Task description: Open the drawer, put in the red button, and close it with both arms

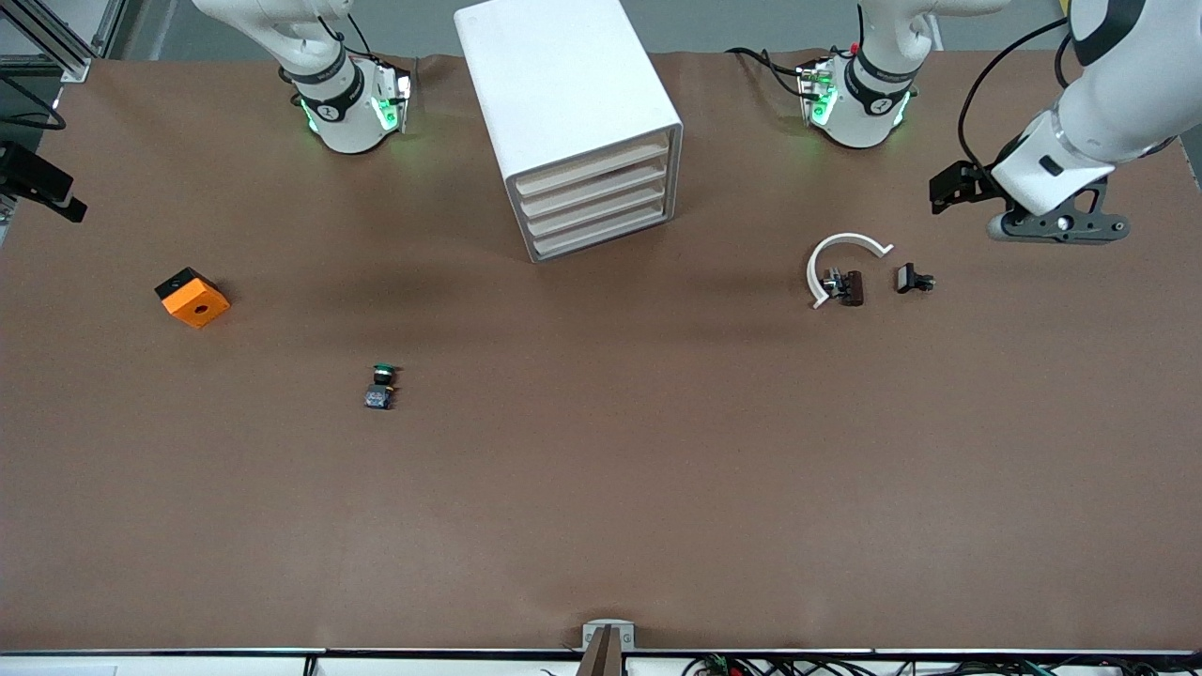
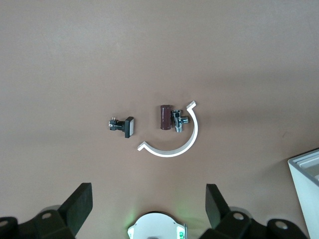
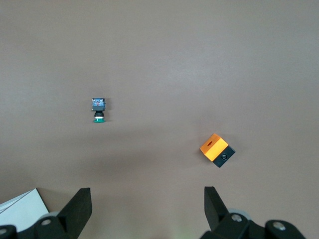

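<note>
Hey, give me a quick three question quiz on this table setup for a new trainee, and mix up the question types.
1. Fill in: the left gripper, over the left arm's end of the table, and the right gripper, over the right arm's end, both stand ____.
2. True or false: the cabinet's uppermost drawer is shut.
3. Which lies nearest the front camera? A orange block, B green-capped button, C white arc.
Key: 1 open; 2 true; 3 B.
</note>
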